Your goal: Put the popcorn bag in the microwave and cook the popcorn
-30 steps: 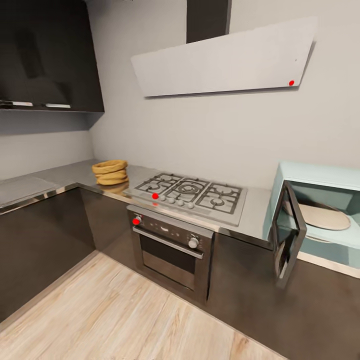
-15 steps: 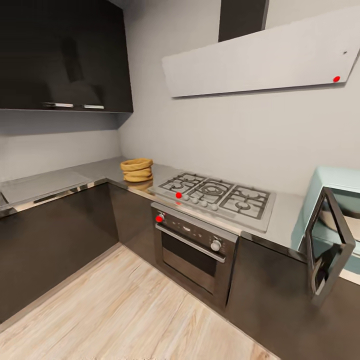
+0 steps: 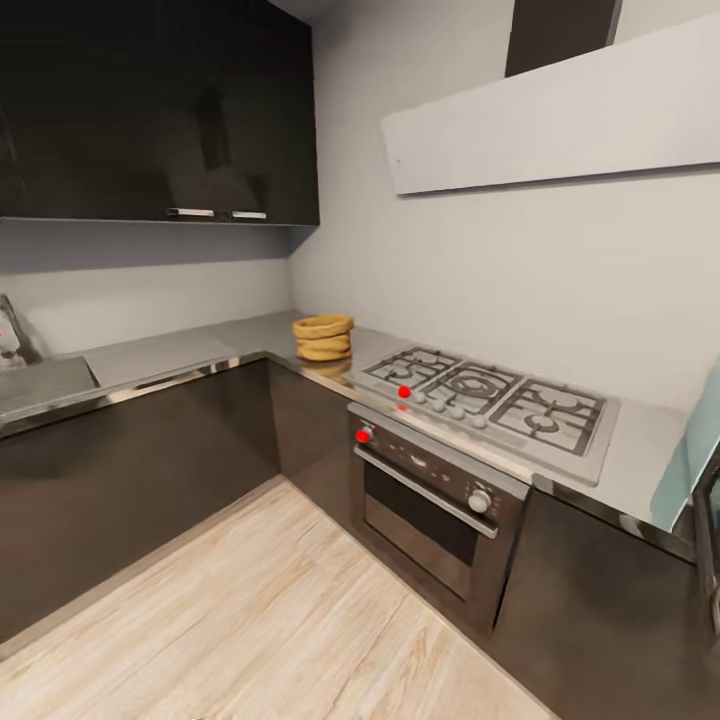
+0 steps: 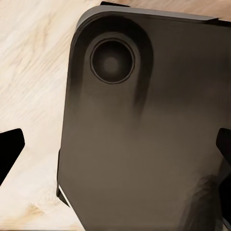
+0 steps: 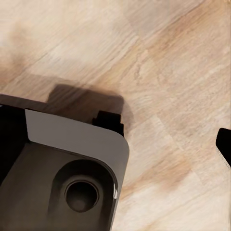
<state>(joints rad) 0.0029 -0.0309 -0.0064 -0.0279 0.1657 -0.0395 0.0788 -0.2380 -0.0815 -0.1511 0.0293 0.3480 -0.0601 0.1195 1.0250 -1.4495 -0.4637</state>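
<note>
The squat orange-tan popcorn bag (image 3: 323,338) sat on the glossy grey countertop (image 3: 190,352) in the corner, just beside the steel gas hob (image 3: 495,396). A sliver of the pale mint-blue microwave (image 3: 698,450) showed at the frame edge. The oven's (image 3: 435,505) front lettering was too blurred to read. Each wrist view showed dark fingertips (image 4: 10,149) over the robot's dark base (image 4: 144,139); whether either claw stood apart or together could not be told.

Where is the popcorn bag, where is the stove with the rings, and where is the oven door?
popcorn bag (image 3: 323,338), head view, on its wrinkled orange side.
stove (image 3: 487,393), head view, on the middle ring of its grates.
oven door (image 3: 420,518), head view, on its dark glass.
</note>
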